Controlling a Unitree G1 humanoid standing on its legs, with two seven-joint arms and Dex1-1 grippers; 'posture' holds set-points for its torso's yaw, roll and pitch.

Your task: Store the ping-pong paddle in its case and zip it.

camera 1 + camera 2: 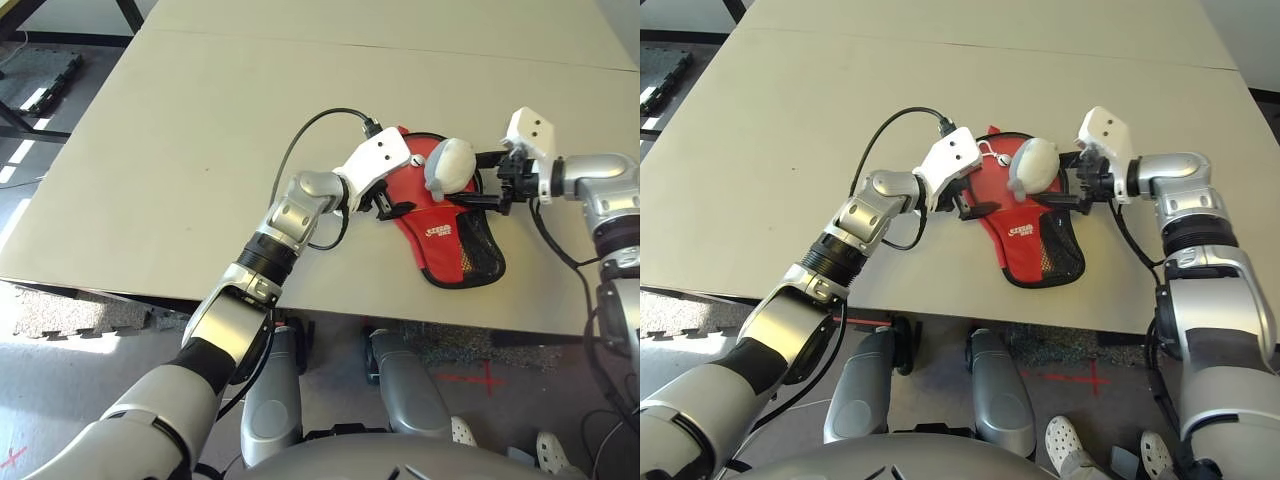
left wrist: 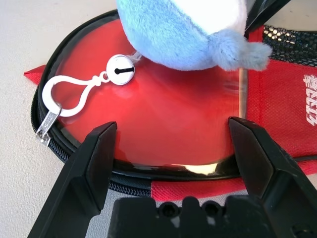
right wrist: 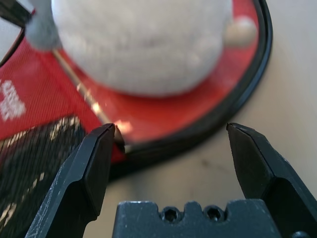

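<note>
The left gripper is held wide, its two black fingers spread over the near edge of the case with nothing grasped between them. Just past the fingertips, the black zipper edge and a metal zipper pull are seen, the pull hooked to a white plastic clip with a small round bell. The right gripper is likewise spread wide and empty, set at the opposite rim of the case, one finger over the red fabric and the other over bare table. A fluffy pompom is resting on the round end of the case. The case lies flat on the table near its front edge, mesh pocket toward the robot. Whether the paddle is inside cannot be told.
</note>
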